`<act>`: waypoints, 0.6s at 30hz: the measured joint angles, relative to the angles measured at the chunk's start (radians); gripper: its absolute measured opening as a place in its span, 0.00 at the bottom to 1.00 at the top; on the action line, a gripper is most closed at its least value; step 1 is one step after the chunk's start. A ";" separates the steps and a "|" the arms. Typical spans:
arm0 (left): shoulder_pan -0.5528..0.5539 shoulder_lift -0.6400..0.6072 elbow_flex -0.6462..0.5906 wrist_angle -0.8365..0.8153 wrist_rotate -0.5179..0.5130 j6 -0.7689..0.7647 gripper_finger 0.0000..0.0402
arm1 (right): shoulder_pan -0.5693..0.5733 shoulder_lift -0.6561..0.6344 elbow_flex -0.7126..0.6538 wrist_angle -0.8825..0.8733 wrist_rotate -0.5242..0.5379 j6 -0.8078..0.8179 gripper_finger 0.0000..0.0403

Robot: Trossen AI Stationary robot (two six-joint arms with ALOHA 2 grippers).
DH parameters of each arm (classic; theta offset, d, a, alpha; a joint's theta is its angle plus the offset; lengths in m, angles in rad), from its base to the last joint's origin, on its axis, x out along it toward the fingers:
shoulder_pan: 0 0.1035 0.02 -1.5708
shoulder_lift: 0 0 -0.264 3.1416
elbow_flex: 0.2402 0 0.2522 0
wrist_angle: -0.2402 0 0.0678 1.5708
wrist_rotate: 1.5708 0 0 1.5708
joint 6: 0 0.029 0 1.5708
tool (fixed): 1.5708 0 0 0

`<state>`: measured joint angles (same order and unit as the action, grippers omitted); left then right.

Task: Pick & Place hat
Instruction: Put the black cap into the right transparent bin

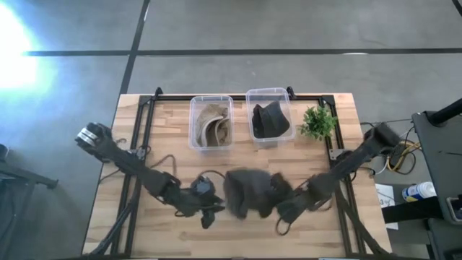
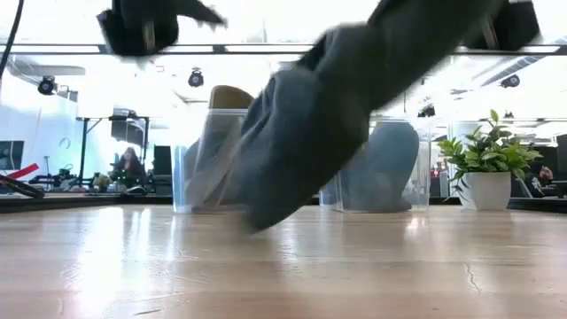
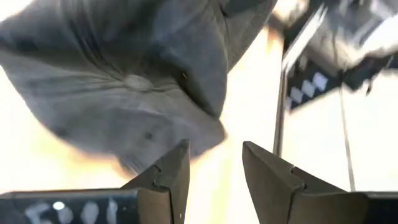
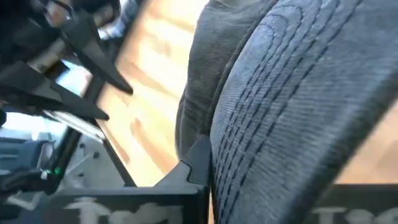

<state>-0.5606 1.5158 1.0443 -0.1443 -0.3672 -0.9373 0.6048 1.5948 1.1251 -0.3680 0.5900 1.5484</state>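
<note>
Around your wooden table you have a grey concrete floor crossed by dark seams, with a bright glare at 1 corner. Look level across the tabletop and the room behind is washed in light — several ceiling spotlights hang there, and a seated person shows far back.
</note>
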 joint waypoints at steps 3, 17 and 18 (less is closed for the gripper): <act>-0.023 -0.090 0.006 -0.007 -0.123 0.040 0.35 | -0.001 -0.141 0.061 -0.151 0.093 -0.144 0.03; -0.052 -0.281 -0.001 -0.007 -0.493 0.170 0.35 | -0.438 -0.420 0.412 -0.875 0.274 -0.554 0.03; -0.050 -0.278 -0.001 -0.006 -0.499 0.170 0.35 | -0.508 -0.420 0.401 -0.864 0.167 -0.611 0.03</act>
<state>-0.6103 1.2377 1.0431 -0.1506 -0.8667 -0.7671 0.0964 1.1751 1.5258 -1.2324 0.7566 0.9377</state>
